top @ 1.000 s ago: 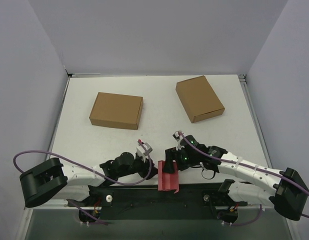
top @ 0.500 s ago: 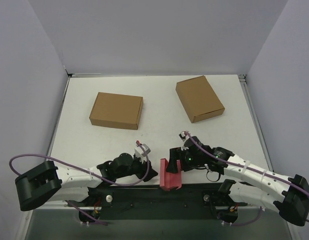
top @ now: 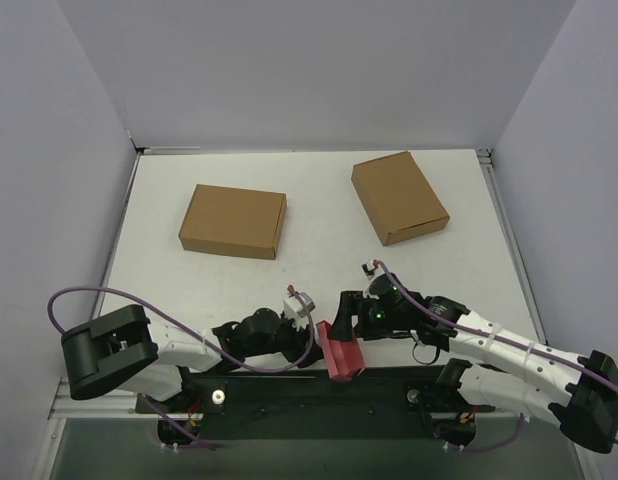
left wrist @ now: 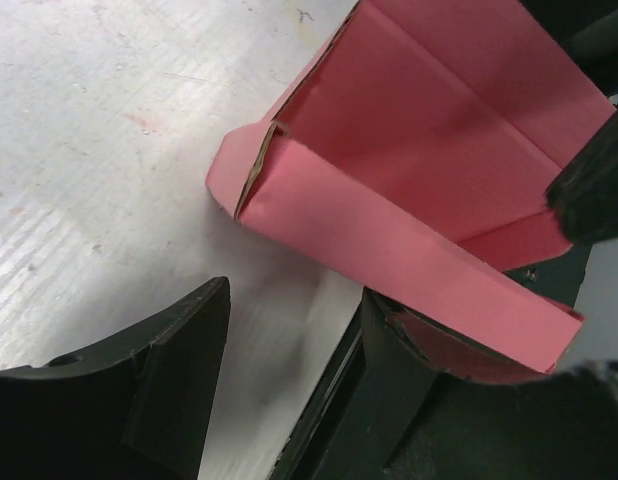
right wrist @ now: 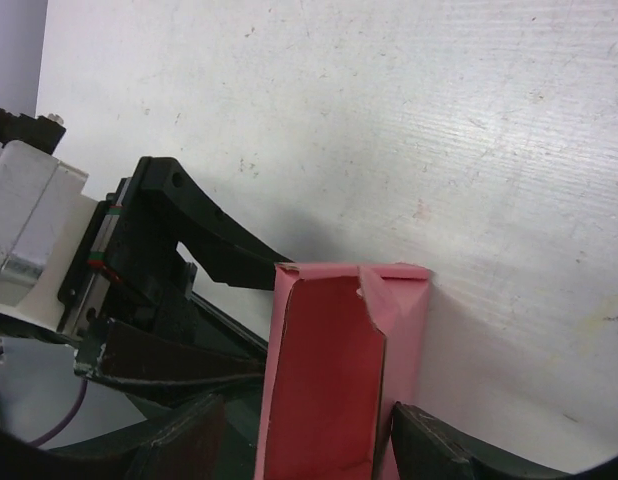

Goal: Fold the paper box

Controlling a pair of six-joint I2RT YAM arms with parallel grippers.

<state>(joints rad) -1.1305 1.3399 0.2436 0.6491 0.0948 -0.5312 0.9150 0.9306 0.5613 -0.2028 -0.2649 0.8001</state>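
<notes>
The paper box [top: 341, 358] is a pink card box, partly folded and open-topped, tilted at the table's near edge between both arms. In the right wrist view the paper box [right wrist: 329, 380] stands between the jaws of my right gripper [right wrist: 304, 430]. The right finger [right wrist: 439, 450] touches its side and the left finger stands apart, so this gripper is open. In the left wrist view my left gripper [left wrist: 297, 300] is open over bare table. Its right finger [left wrist: 419, 400] lies under the lower edge of the paper box [left wrist: 409, 180].
Two larger brown cardboard boxes lie further back, one at the left [top: 233, 221] and one at the right [top: 399, 197]. The black base rail [top: 289, 385] runs just in front of the pink box. White walls enclose the table on three sides.
The left arm has shifted slightly, keeping its gripper beside the pink box. The box has tipped from straight to slanted. The right gripper shifted slightly.
</notes>
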